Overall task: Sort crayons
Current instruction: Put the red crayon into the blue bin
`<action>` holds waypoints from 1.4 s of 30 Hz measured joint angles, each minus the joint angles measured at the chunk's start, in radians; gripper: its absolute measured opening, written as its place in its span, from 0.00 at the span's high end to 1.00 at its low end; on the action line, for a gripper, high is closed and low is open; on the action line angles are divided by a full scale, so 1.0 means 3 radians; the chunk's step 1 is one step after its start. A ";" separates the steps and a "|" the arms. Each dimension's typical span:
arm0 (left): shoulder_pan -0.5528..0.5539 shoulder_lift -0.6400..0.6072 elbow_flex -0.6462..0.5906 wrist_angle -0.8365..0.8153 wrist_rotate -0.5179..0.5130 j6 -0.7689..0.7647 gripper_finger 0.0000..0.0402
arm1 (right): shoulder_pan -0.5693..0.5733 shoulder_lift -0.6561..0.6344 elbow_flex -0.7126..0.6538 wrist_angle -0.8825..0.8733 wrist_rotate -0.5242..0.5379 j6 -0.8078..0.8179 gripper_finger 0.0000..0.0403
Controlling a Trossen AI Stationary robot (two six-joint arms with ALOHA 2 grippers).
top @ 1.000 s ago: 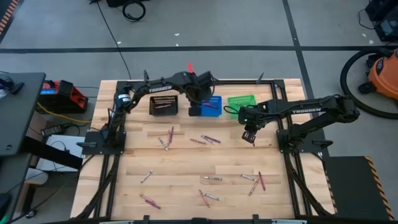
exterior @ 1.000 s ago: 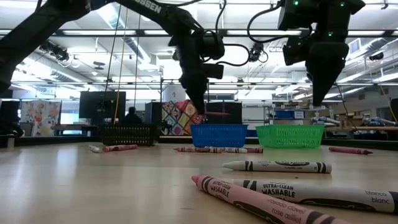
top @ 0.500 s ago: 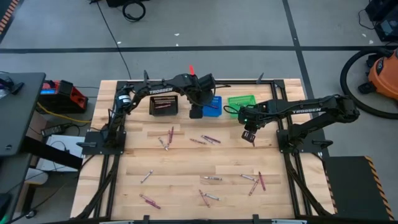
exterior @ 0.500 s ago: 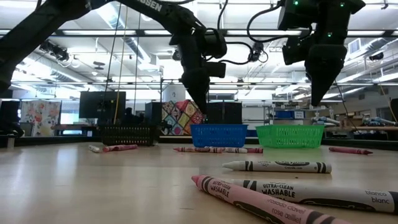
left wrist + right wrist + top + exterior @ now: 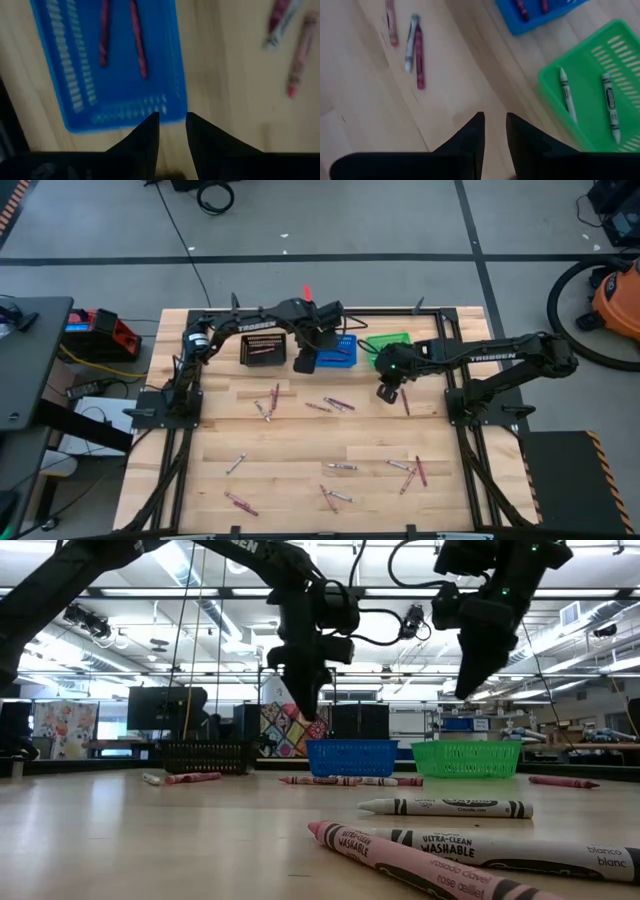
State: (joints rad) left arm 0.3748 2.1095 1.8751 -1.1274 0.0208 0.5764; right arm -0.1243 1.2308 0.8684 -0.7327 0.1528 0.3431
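Crayons lie scattered on the wooden table: a cluster [image 5: 330,403] mid-table, three to its left, and more [image 5: 410,470] toward the near edge. Two red crayons [image 5: 137,42] lie in the blue basket [image 5: 342,352]. Two pale ones [image 5: 567,95] lie in the green basket [image 5: 390,341]. My left gripper [image 5: 172,117] hangs open and empty above the blue basket's near-left corner, fingers pointing down. My right gripper [image 5: 495,116] hangs open and empty above bare table, nearer than the green basket. A magenta crayon [image 5: 405,402] lies just right of it.
A black basket [image 5: 262,348] holding crayons stands left of the blue one, all three in a row at the far side. Close to the low camera lie a pale crayon [image 5: 445,807] and a pink one [image 5: 400,860]. Dark frame rails [image 5: 170,470] run along the table's edges.
My left gripper has opened and let go of a red crayon over the blue basket. It has then turned, its fingertips swinging toward the table's left, off the basket's middle. My right gripper has tipped, its fingertips swinging left, so the magenta crayon below it now shows.
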 joint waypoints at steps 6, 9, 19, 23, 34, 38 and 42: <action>-0.0102 -0.0031 0.0000 -0.0253 0.0000 -0.0345 0.73 | -0.0063 0.0052 0.0000 0.0169 0.0011 -0.0110 0.78; -0.0229 -0.0031 0.0000 -0.0480 0.0001 -0.0514 0.73 | -0.0059 0.0157 0.0000 0.0371 0.0008 -0.0276 0.78; -0.0683 -0.0168 -0.0005 -0.0931 0.0011 -0.0540 0.73 | 0.0142 0.0568 -0.0002 0.0780 0.0036 -0.0527 0.78; -0.0731 -0.0386 -0.0082 -0.0928 0.0014 -0.0668 0.73 | 0.0270 0.0642 -0.0001 0.0869 0.0023 -0.0340 0.78; -0.0795 -0.1679 -0.1814 0.0106 0.0011 -0.1294 0.73 | 0.0476 0.0695 -0.0001 0.1200 0.0041 -0.0369 0.78; -0.0864 -0.1937 -0.2127 0.0341 -0.0062 -0.1532 0.73 | 0.0476 0.0813 0.0001 0.1361 0.0047 -0.0448 0.78; -0.0919 -0.1970 -0.2283 0.0381 -0.0114 -0.1626 0.73 | 0.0476 0.0951 0.0001 0.1432 0.0048 -0.0457 0.78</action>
State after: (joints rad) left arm 0.0990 1.5183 1.1902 -1.0131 -0.0134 0.0886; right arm 0.0185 1.5162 0.8688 -0.3030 0.1672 0.2061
